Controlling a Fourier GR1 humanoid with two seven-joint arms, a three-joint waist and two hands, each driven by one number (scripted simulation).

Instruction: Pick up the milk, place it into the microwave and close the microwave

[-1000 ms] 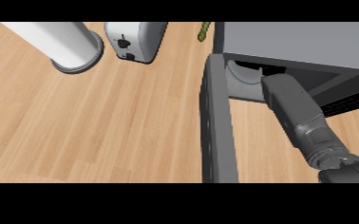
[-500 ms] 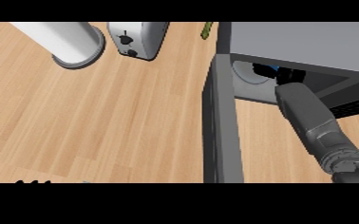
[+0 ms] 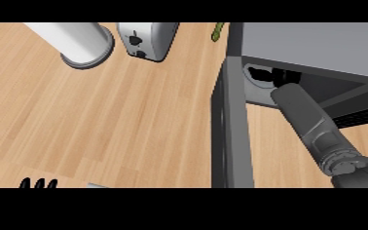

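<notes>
Inside the open microwave [image 3: 302, 44] at the right of the counter [image 3: 129, 122], the right forearm [image 3: 313, 122] is reaching in over the sill. The right hand [image 3: 265, 73] is showing only as a bit of black at the forearm's far end, in the shadowed cavity. Whether that hand is open, closed or gripping anything, I cannot tell. A pale patch, the microwave's round turntable plate, is showing at the cavity's near left corner, right against the black of the hand. The microwave door [image 3: 229, 126] is standing wide open, seen edge-on just left of the forearm. At the view's lower left edge the left hand [image 3: 34, 184] is resting open, fingertips up, touching nothing. A toaster [image 3: 147, 39] and a white cylinder [image 3: 79, 41] are standing at the counter's back.
</notes>
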